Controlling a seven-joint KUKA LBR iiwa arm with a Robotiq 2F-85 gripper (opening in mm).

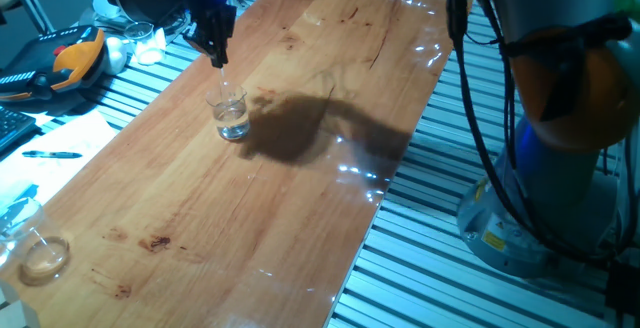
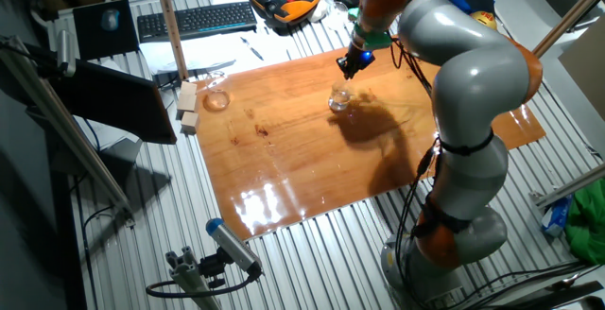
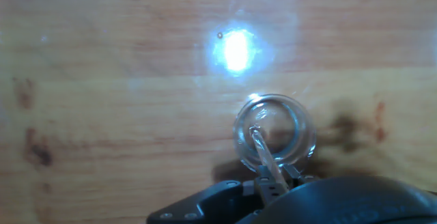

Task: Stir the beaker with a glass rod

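Pincer (image 3: 272,183) clamped on glass rod (image 3: 262,152), seemingly near-upright, tip down inside beaker (image 3: 274,133).

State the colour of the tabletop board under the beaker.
Warm orange-brown wood grain, glossy, on the flat wooden tabletop board; clearest in the fixed view nearest the small clear glass beaker.

Two fixed cameras look down across the table (image 1: 300,198) from different sides; the hand camera looks straight down, close
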